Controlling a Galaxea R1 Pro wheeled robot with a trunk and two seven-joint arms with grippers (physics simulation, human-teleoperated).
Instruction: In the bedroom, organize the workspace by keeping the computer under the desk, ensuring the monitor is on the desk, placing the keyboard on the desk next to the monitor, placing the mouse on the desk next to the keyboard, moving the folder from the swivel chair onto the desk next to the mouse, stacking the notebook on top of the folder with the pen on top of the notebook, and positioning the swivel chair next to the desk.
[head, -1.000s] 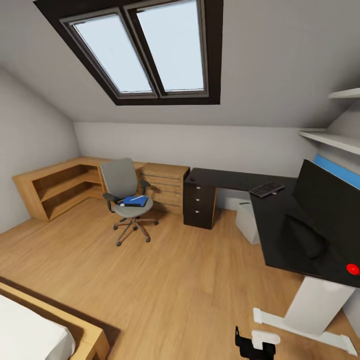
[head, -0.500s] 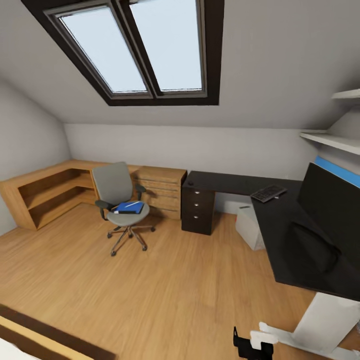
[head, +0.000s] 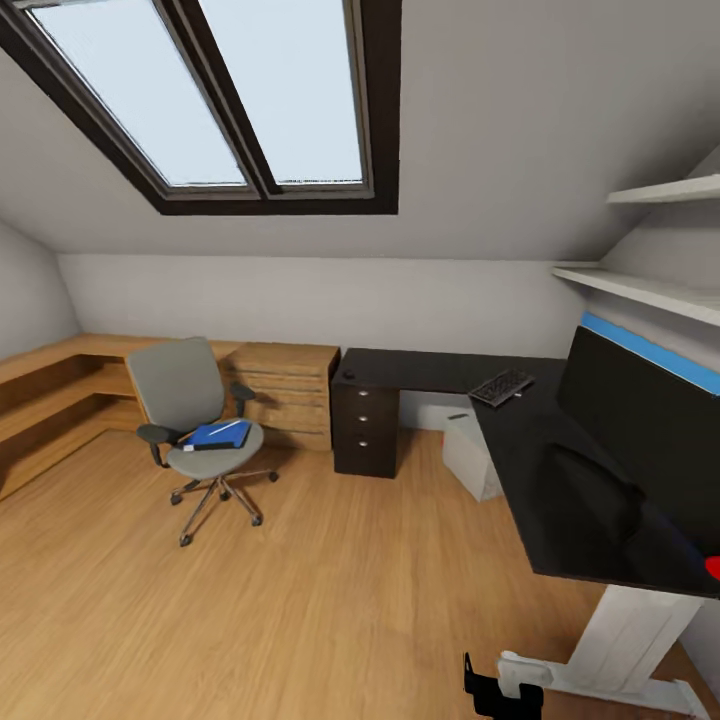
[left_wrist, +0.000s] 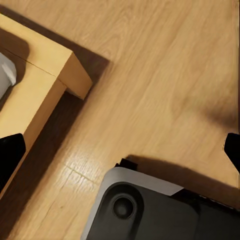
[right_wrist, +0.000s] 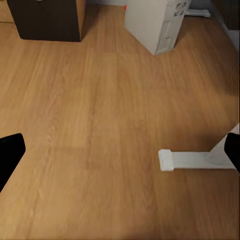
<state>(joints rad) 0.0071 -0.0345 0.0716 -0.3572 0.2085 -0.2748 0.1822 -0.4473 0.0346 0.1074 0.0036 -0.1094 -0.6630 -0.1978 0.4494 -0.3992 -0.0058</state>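
The blue folder (head: 216, 434) lies on the swivel chair (head: 190, 420), well apart from the black bench (head: 520, 450), so both end effectors, left (left_wrist: 120, 145) and right (right_wrist: 120, 150), hang spread wide and hold nothing.

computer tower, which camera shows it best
The right wrist view: the computer stands near and sharp on the floor, its light grey casing and vented side visible. The head view shows it smaller, partly tucked under the desk.
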